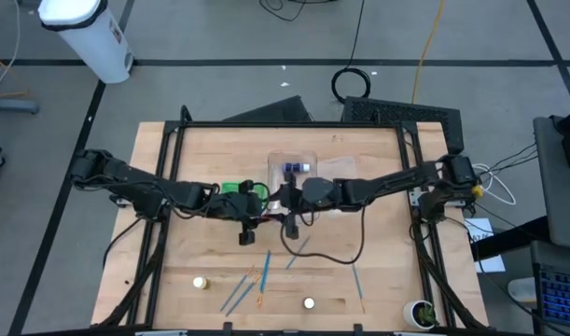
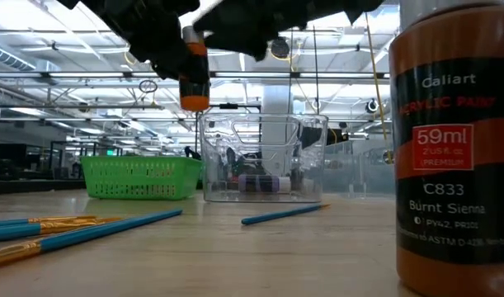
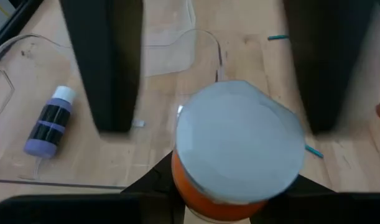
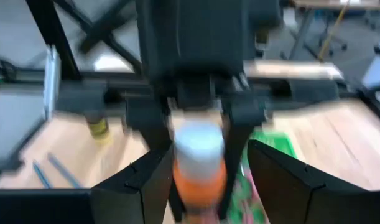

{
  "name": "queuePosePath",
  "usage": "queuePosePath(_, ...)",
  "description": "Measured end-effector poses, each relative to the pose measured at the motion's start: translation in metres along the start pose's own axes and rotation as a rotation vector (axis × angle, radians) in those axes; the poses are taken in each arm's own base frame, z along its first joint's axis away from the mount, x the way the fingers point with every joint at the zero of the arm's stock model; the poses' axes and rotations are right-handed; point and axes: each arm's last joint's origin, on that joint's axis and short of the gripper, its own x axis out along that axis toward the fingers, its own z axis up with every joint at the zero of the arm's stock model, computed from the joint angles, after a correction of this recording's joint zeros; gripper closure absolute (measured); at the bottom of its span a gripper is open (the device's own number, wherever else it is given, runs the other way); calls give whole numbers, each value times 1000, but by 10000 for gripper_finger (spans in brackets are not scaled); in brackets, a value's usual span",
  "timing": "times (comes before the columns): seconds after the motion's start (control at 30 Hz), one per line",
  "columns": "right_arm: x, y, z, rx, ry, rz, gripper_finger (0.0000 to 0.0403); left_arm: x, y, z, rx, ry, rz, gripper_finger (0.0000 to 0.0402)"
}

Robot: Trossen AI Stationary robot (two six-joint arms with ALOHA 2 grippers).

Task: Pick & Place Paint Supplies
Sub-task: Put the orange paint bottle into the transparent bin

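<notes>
Overhead, an orange paint bottle is held upright, apparently cap-up, pinched by the left gripper; the right gripper is part open.

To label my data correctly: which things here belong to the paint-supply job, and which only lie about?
Job: white-capped orange paint bottle, in left gripper, right gripper open, facing it; purple paint bottle in clear plastic box; thin blue brushes; green mesh basket.
Lying about: white cylinder on floor; black cable coil.
</notes>
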Motion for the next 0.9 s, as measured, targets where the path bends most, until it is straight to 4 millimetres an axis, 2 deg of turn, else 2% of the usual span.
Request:
queuePosePath(0.17,10,-4,-10,8,17,-3,204,3,1,-2,8,19,10,282)
queuePosePath(0.33,10,-4,-9,0,8,-8,210,4,1,-2,6,21,11,282)
queuePosePath(0.5,10,-4,-9,0,6,-5,265,4,2,-2,4,20,14,282)
queuePosePath(0.6,10,-4,-10,-5,12,-4,304,4,2,-2,2,16,18,258)
queuePosePath(0.77,9,-4,-11,-15,23,-6,304,4,1,0,-20,-7,19,204)
queuePosePath(0.9,-3,-4,-1,-56,31,-6,304,-4,2,5,-34,-40,-4,176)
